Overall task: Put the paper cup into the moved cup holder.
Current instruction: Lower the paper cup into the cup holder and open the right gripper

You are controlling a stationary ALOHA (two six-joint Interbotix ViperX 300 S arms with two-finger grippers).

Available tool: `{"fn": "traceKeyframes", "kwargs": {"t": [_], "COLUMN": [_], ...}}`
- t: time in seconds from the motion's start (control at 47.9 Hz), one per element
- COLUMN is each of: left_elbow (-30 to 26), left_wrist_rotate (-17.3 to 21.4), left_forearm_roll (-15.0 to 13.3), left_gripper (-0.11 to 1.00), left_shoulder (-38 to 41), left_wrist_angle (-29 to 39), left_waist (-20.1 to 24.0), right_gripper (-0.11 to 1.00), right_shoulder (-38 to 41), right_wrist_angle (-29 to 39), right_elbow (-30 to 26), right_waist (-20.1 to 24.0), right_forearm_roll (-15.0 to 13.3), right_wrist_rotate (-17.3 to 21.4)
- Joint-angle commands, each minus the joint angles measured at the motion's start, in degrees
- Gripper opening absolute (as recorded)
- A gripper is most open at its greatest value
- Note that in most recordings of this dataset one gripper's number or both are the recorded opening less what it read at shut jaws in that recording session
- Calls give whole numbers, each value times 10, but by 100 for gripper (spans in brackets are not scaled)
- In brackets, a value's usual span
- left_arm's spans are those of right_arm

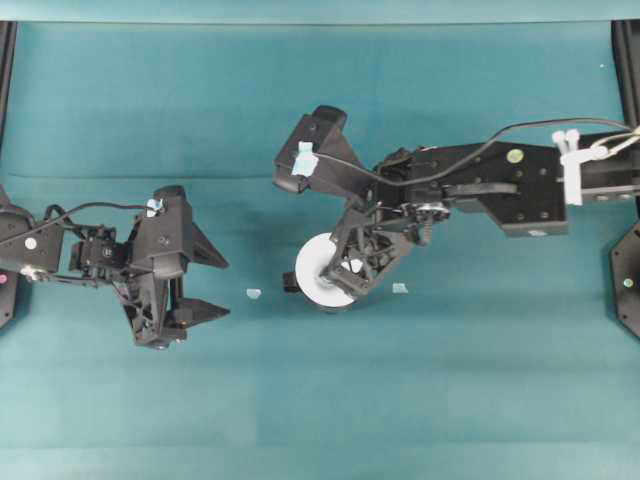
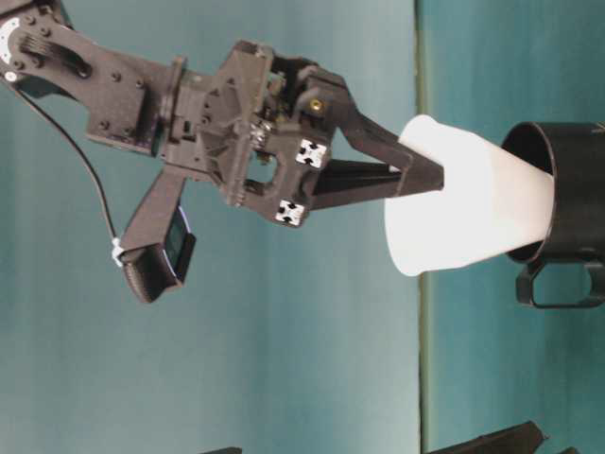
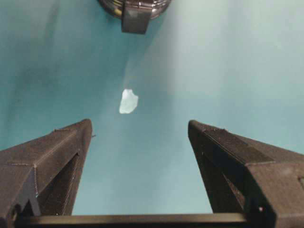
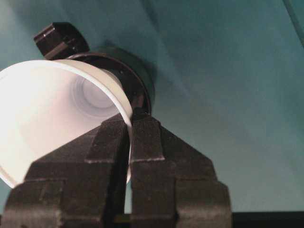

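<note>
My right gripper [image 4: 130, 119] is shut on the rim of the white paper cup [image 4: 47, 118], one finger inside and one outside. The cup [image 2: 473, 203] hangs tilted, its narrow base inside the mouth of the glossy black cup holder [image 2: 567, 189]; most of its wall stands out above the holder's rim. Seen from overhead, the cup [image 1: 320, 270] covers the holder, whose stubby handle [image 1: 290, 283] pokes out to the left. The left gripper [image 1: 225, 288] rests open and empty left of the holder, pointing toward it. The left wrist view has the holder's handle [image 3: 135, 16] far ahead of the spread fingers [image 3: 71, 152].
Two small pale scraps lie on the teal cloth, one [image 1: 253, 293] between the left gripper and the holder, one [image 1: 399, 288] right of the cup. Black frame posts [image 1: 628, 60] stand at the table's side edges.
</note>
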Motion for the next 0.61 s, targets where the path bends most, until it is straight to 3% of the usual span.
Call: {"fn": "traceKeyframes", "kwargs": {"t": [0.0, 0.585], "left_elbow": [-5, -5], "left_wrist_rotate": [-1, -1], "left_forearm_roll": [1, 1], "left_gripper": [85, 85], "left_shoulder": [-4, -4], "left_wrist_angle": [-4, -4], "left_waist": [-2, -2], "right_gripper": [-7, -5], "right_shoulder": [-1, 1], "right_wrist_angle": [-1, -25], "right_elbow": [-4, 9], "right_waist": [1, 1], "right_forearm_roll": [-2, 18], "right_wrist_rotate": [-12, -17]}}
